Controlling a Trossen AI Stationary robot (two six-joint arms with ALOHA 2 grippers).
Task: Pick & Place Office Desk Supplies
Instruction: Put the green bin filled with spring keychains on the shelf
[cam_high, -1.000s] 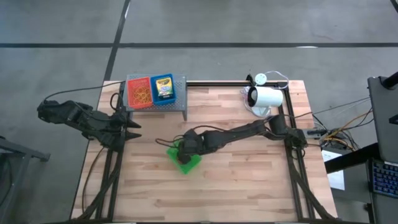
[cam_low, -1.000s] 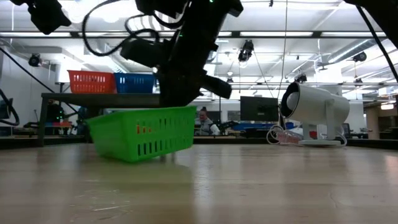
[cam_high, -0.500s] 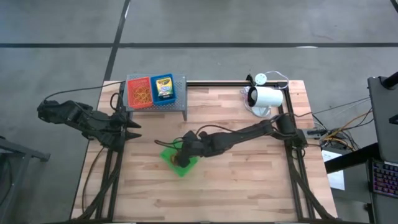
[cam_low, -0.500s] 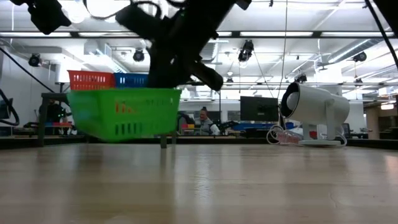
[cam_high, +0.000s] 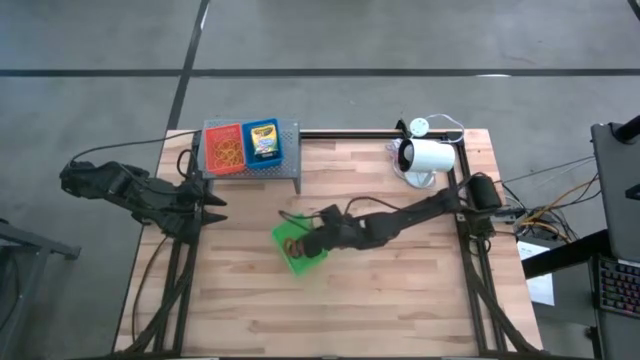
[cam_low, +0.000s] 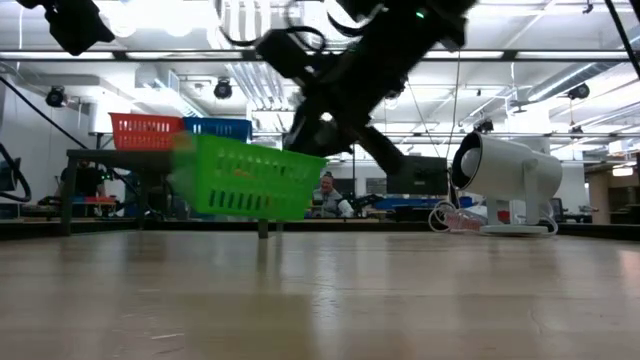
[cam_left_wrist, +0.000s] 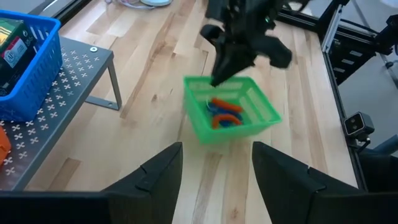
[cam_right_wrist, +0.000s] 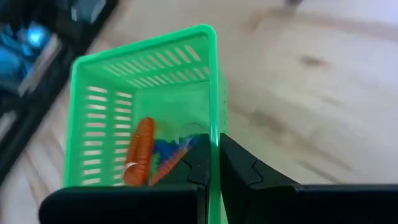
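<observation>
A small green basket (cam_high: 293, 252) hangs over the middle of the table with my right gripper (cam_right_wrist: 213, 169) shut on its wall. Orange and blue elastic loops (cam_right_wrist: 142, 151) lie on its bottom; they also show in the left wrist view, loops (cam_left_wrist: 224, 115). At the far left a grey perforated rack (cam_high: 290, 165) carries a red basket of orange rubber bands (cam_high: 223, 150) and a blue basket with a crayon box (cam_high: 262, 142). My left gripper (cam_left_wrist: 214, 180) waits open at the table's left edge, holding nothing. My right gripper pinches the top rim of one side wall (cam_right_wrist: 214, 127) of the green basket, near a corner, one finger inside and one outside. The fingers slant down from the table's right side. The basket (cam_low: 250, 178) hangs tilted, clear of the table.
A white cylindrical lamp-like device (cam_high: 427, 158) with its cable stands at the far right corner. Bare wooden tabletop (cam_high: 400, 290) lies near and right of the basket. A black frame rail (cam_high: 350, 134) runs along the far edge.
My right gripper has swung the green basket first a little toward the table's left edge, then back toward the right and far side, rolling as it went. The basket has turned about and tipped the other way, and hangs higher over the table than before.
</observation>
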